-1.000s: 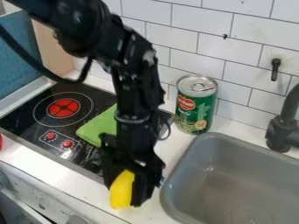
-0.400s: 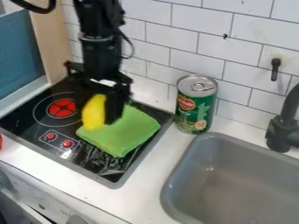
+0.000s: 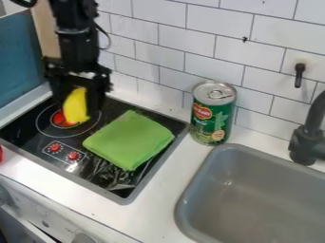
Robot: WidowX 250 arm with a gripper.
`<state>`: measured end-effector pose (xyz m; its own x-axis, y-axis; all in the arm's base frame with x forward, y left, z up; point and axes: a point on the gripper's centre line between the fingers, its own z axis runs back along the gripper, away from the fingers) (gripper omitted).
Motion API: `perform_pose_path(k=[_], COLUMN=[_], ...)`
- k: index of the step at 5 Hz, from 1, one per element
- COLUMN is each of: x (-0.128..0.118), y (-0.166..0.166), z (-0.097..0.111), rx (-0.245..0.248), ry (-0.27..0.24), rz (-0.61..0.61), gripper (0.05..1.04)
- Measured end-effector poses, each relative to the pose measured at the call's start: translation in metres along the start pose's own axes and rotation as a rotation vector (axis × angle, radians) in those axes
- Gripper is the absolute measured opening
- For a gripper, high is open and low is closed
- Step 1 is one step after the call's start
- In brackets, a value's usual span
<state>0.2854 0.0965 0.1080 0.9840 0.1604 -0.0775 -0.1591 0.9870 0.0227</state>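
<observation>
Yellow curved object (image 3: 75, 103), pinched in black two-finger pincer (image 3: 78, 112) by round red burner (image 3: 58, 119). Grab looks done, release left tbh; can't tell if touching down.

The arm (image 3: 68, 14) is finished in black. Above the wide, blocky black gripper (image 3: 79, 108), a rounded section (image 3: 75, 46) is ringed by a collar (image 3: 73, 31), and a thin black cable (image 3: 108, 37) is looped alongside.

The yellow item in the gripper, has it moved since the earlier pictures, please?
Yes, the yellow item has moved up and left in view, away from the sink.
</observation>
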Motion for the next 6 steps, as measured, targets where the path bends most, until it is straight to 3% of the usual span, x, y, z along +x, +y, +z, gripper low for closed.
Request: perform_pose_path(k=[2, 3, 5, 6], x=[0.018, 0.031, 0.036, 0.037], y=[0.037, 0.054, 0.095, 0.108], z=[-0.005, -0.020, -0.029, -0.037], rx=[0.008, 0.060, 0.028, 0.026], ry=[0.016, 0.044, 0.021, 0.050], rz=[0.072, 0.080, 0.155, 0.175], gripper=[0.818, 0.818, 0.818, 0.818])
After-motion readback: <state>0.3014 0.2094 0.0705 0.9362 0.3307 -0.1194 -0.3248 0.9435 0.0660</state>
